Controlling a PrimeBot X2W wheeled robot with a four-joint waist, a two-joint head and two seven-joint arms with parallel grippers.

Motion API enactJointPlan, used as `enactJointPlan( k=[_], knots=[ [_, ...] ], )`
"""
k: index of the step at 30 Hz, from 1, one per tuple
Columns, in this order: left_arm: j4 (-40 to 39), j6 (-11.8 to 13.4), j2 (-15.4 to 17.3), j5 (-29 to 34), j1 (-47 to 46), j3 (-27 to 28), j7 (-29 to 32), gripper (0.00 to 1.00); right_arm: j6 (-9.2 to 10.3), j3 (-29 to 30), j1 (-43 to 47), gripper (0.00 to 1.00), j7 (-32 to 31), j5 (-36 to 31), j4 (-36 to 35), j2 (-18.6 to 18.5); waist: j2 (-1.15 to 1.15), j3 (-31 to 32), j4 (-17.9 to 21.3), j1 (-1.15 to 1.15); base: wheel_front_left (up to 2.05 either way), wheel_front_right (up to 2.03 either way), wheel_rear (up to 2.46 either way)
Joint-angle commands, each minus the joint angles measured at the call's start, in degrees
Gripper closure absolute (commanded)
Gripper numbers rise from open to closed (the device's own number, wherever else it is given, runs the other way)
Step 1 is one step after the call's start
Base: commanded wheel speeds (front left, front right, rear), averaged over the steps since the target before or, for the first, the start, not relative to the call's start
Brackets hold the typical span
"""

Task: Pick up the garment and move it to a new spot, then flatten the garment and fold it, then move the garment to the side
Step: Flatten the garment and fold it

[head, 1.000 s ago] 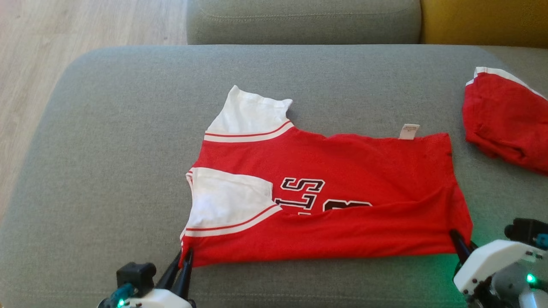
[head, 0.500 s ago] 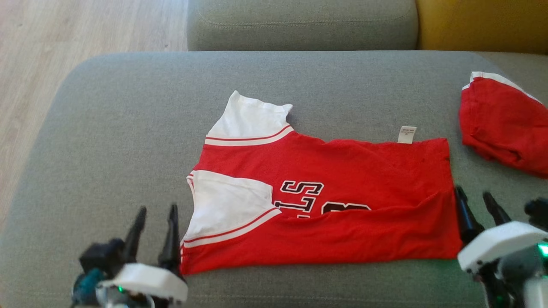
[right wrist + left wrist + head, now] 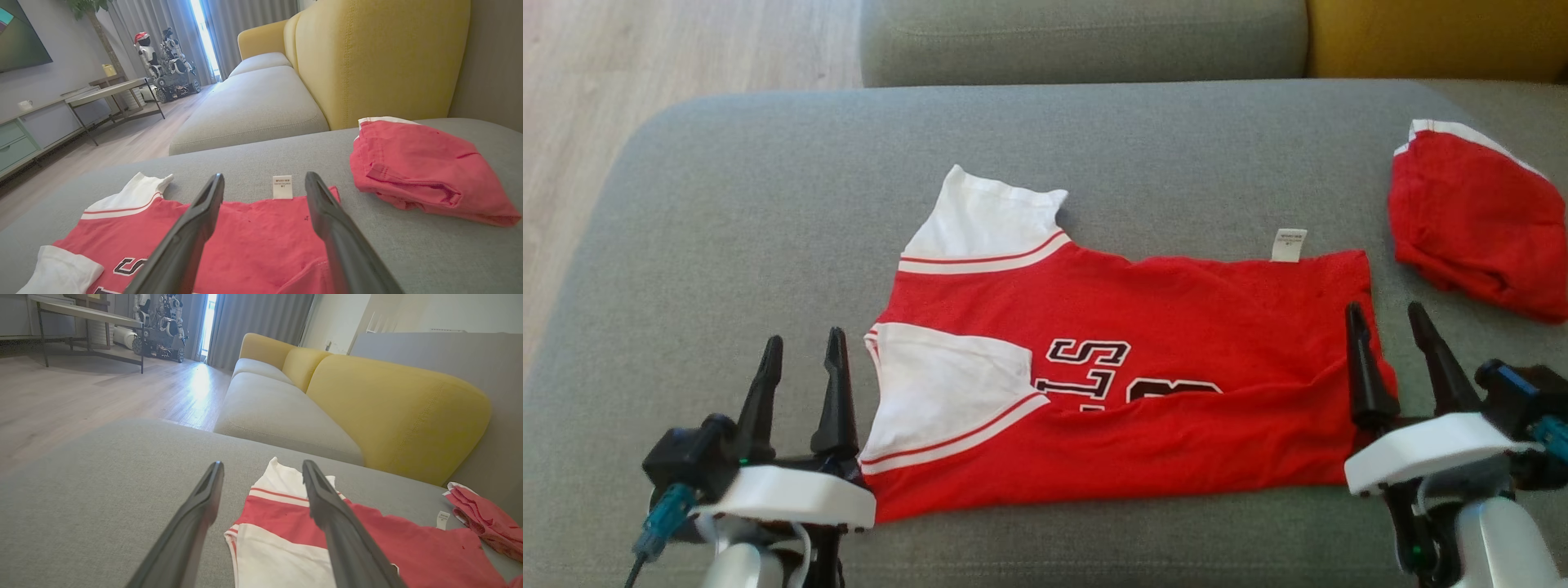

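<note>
The garment (image 3: 1176,327) is a red jersey with white sleeves, black lettering and a white label (image 3: 1289,245). It lies on the grey cushion (image 3: 727,204), its near part folded over so the print is half covered. My left gripper (image 3: 800,347) stands open just left of the jersey's near left corner, holding nothing. My right gripper (image 3: 1384,314) is open over the jersey's right edge, empty too. The left wrist view has the white sleeve (image 3: 282,482) between the fingers (image 3: 204,506). In the right wrist view the label (image 3: 282,187) lies between the fingers (image 3: 206,208).
A smaller plain red bundle (image 3: 1474,224) with white trim lies at the cushion's far right. Behind are a grey sofa seat (image 3: 1086,41) and a yellow backrest (image 3: 1437,37). Wooden floor (image 3: 645,57) is to the left.
Both grippers have opened, let go of the jersey's near corners and lifted away from them. The jersey stays folded on the cushion. The head camera has shifted slightly.
</note>
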State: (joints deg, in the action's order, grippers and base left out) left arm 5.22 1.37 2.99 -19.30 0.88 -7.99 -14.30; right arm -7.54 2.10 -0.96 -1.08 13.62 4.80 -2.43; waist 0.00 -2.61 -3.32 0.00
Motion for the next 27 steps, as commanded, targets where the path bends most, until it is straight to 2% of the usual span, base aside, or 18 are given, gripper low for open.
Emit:
enactJointPlan(
  k=[1,5,11,16,18,19,23,27],
  knots=[
    [-1.4,-0.3,-0.1,0.5,-3.3,1.9,-0.7,0.0,0.05,-1.4,-3.4,0.0,1.1,-0.1,-1.5,-0.5,0.0,-0.6,0.5,0.0,0.0,0.0,0.0],
    [0.7,-1.2,0.4,1.5,-4.7,1.6,-0.7,0.0,0.05,-1.9,-4.3,0.0,1.7,0.1,-1.2,-0.5,0.0,-1.6,1.3,0.0,0.0,0.0,0.0],
    [5.7,-2.9,4.5,2.9,-12.7,1.3,3.2,0.0,0.05,-3.7,-7.5,0.0,2.3,-0.2,-1.6,-0.4,0.0,-5.5,3.8,0.0,0.0,0.0,0.0],
    [9.2,-5.8,9.7,2.8,-22.1,0.6,11.7,0.0,0.05,-6.0,-11.3,0.0,2.7,-0.5,-2.6,-0.4,0.0,-10.2,6.6,0.0,0.0,0.0,0.0],
    [11.0,-6.9,12.2,2.5,-26.0,0.1,15.5,0.0,0.05,-7.0,-12.8,0.0,3.0,-0.9,-2.6,-0.4,0.0,-11.7,7.7,0.0,0.0,0.0,0.0],
    [12.7,-7.8,14.5,2.0,-29.7,-0.7,18.7,0.0,0.05,-8.2,-14.3,0.0,3.4,-1.0,-2.4,-0.4,0.0,-13.2,8.9,0.0,0.0,0.0,0.0],
    [16.0,-8.7,18.4,-0.8,-36.7,-3.0,23.8,0.0,0.05,-10.2,-17.4,0.0,4.1,-0.9,-1.7,-0.4,0.0,-15.7,11.3,0.0,0.0,0.0,0.0],
    [18.6,-8.8,21.9,-5.9,-43.2,-7.9,29.5,0.0,0.05,-10.7,-19.3,0.0,4.4,-1.2,-1.2,-0.4,0.0,-18.0,13.1,0.0,0.0,0.0,0.0]
  ],
)
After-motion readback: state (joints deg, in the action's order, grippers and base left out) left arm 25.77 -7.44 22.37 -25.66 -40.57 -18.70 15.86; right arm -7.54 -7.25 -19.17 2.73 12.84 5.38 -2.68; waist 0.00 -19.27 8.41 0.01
